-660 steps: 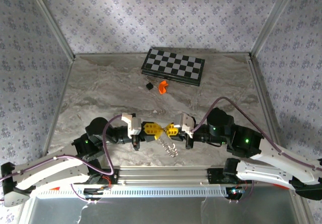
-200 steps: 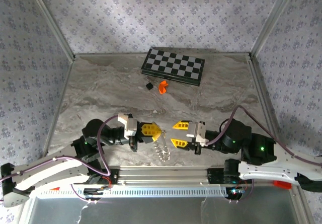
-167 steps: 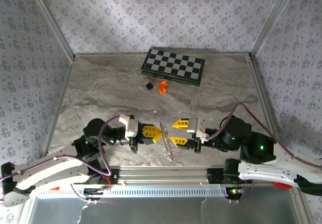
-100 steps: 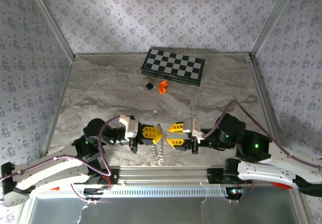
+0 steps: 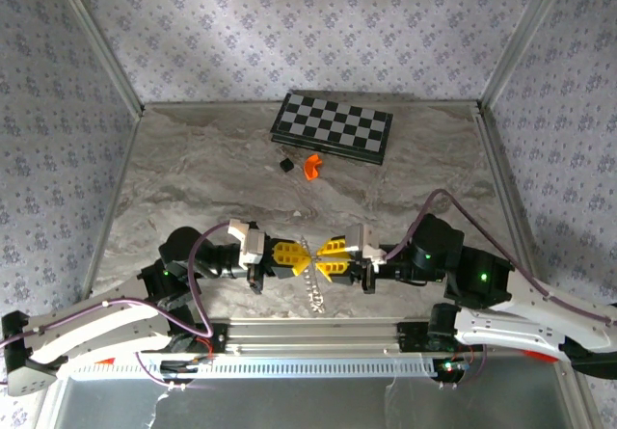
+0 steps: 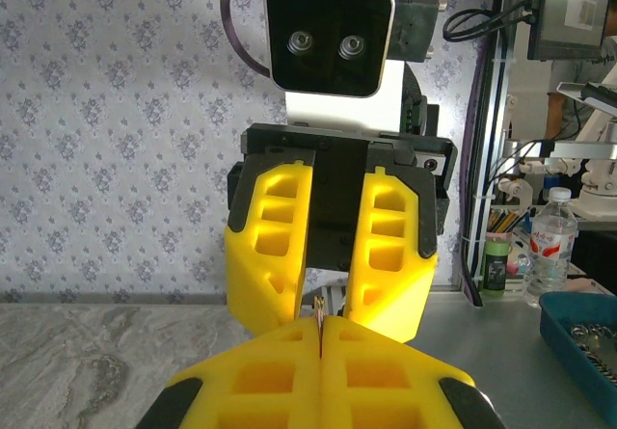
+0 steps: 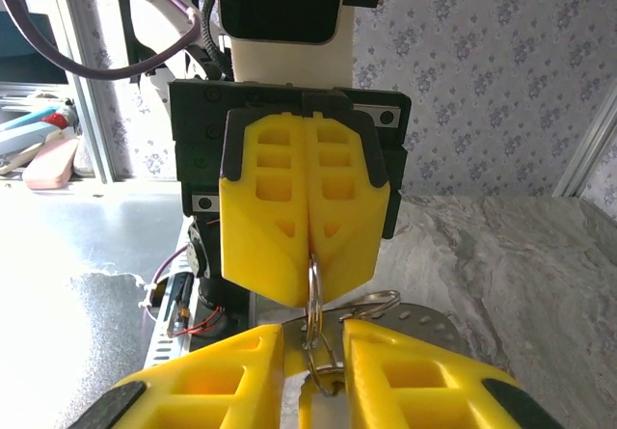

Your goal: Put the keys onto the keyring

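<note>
Top external view: one second ago my right claw [image 5: 319, 258] stood wide open and well apart from my left claw [image 5: 302, 255], more toward the right edge of the desk [image 5: 193, 178]. Now it has come in until the two claws are tip to tip, above the middle of the near edge, and its fingers have drawn much closer together.

My left claw has not changed. It is fully closed and pinches the keyring [image 7: 313, 289] by its top, and the links hang down from it over the near edge.

In the right wrist view the keyring passes down through the gap between my right fingers [image 7: 395, 357]. That gap is narrow, but I see some space on both sides of the metal, so I judge this claw has not gripped yet.

For the task this means I am taking a second hold on the keyring, which I need in order to open it. A smaller loop [image 7: 374, 302] and a flat silvery piece [image 7: 419, 325] hang just beside the keyring. Whether that piece is the key, I cannot tell.
</note>
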`<action>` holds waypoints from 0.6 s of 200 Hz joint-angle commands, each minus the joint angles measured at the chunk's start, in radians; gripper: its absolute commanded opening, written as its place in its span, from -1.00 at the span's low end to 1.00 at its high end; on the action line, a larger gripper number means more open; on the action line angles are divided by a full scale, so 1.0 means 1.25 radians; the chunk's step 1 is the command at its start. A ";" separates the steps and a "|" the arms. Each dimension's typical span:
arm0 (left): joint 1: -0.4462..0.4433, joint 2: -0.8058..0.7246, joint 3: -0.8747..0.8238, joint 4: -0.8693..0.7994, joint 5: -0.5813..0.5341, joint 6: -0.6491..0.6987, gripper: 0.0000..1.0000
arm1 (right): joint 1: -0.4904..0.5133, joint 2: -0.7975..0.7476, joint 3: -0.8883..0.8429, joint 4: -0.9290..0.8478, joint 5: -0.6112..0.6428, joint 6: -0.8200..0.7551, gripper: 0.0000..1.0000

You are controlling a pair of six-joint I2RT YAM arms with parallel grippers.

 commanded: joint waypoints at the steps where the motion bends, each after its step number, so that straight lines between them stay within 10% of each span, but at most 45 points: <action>1: 0.003 -0.014 0.030 0.036 0.012 -0.006 -1.00 | -0.006 -0.004 0.002 0.021 -0.009 0.012 -0.59; 120: 0.003 -0.006 0.035 0.032 0.015 -0.006 -1.00 | -0.016 0.011 0.003 0.033 -0.024 0.009 -0.78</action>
